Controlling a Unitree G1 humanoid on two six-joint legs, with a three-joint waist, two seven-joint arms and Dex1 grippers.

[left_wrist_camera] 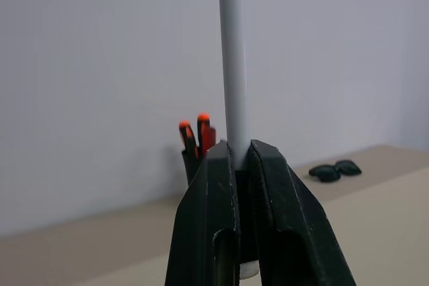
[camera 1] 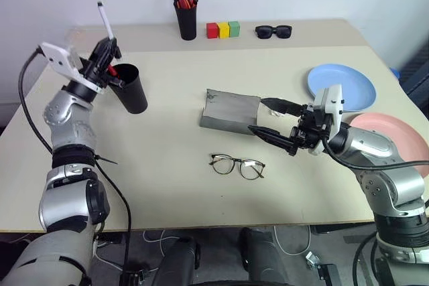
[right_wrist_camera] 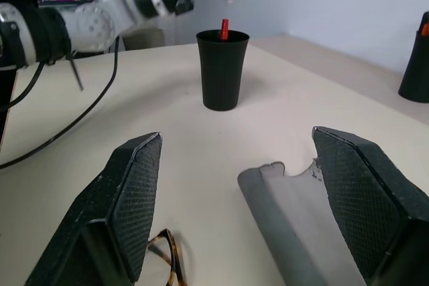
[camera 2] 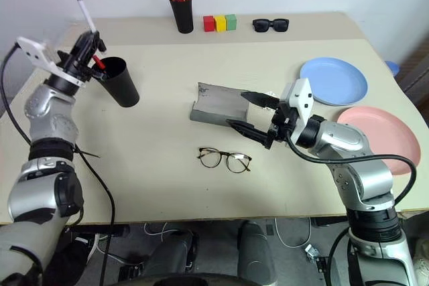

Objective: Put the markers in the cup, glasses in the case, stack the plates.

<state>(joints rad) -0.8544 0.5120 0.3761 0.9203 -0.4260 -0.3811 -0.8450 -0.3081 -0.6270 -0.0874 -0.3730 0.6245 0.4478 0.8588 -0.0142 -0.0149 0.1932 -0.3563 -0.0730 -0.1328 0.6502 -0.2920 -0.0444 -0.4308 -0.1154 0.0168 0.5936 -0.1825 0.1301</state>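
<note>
No writing or brand mark can be read on any of the things. At the left, the left pincer (camera 1: 106,50) is pinching the white marker (camera 1: 104,19) near its lower end; the marker stands almost upright, just above the rim of the black cup (camera 1: 133,88). The red-capped marker (right_wrist_camera: 224,29) is already inside this cup. The cup stands near the left edge of the tabletop (camera 1: 167,185), with free room around it.

In the middle, the grey case (camera 1: 229,110) lies open, and the glasses (camera 1: 237,165) lie in front of it, apart from it, with bare surface toward the near edge. The right pincer (camera 1: 271,120) is spread wide, level, at the right end of the case.

At the right, the blue plate (camera 1: 352,85) and the pink plate (camera 1: 395,137) lie side by side near the right edge, not stacked.
</note>
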